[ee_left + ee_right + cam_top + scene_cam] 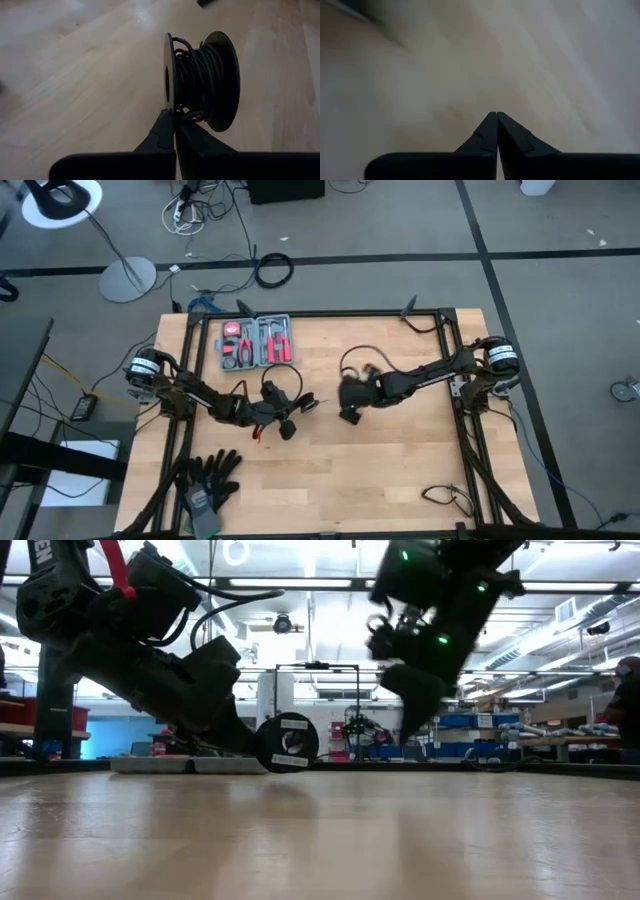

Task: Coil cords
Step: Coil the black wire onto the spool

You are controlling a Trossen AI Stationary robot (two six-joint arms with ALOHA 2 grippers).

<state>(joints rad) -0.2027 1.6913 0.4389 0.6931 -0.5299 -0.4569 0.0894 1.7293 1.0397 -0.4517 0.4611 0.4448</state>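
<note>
A pale wooden worktop [400, 460] fills the frame's middle, grey floor around it. Black gloves [208, 478] lie lower left, a grey tool tray [256, 343] upper left. Centre-left, the left tool [174, 131] pinches the flange of the cords' spool [202, 80]. Right of centre, the right tool [497, 131] hangs pressed together, holding nothing.

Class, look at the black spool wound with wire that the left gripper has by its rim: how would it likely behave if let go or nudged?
The spool stands on edge, so its round flanges would probably let it roll. The wire windings look loose and may spring off. The left gripper pinches only one thin flange, so the spool might pivot.
</note>
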